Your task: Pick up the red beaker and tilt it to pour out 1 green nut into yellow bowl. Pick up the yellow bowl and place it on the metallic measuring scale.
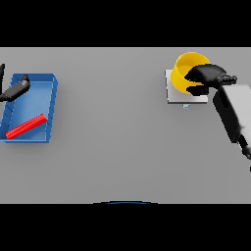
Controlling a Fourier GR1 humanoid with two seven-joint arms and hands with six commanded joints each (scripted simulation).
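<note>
yellow bowl [185, 72] far right, held just above the metallic measuring scale [172, 94], tilted rather than flat, open side toward the right. right robot hand [207, 74] over the bowl's right rim, fingers curled on it, looks like a grip on the rim and not let go yet. looks like the placing step is nearly done: bowl just above the scale plate, needs lowering, levelling and release. can't see any green nut inside the bowl, interior mostly hidden by the hand, so can't confirm the pour.

red beaker [25, 126] far left, lying on its side in the blue tray [52, 98], near end of the tray, not held. judging by that, pour step either finished or skipped; can't tell which.

left robot hand [15, 89] at the far-left corner of the tray, above its rim, well apart from the beaker. fingers look fairly straight, holding nothing.

grey surface [117, 137] between tray and scale.

left to do, by judgement: settle bowl flat on scale, open right hand, back off.
</note>
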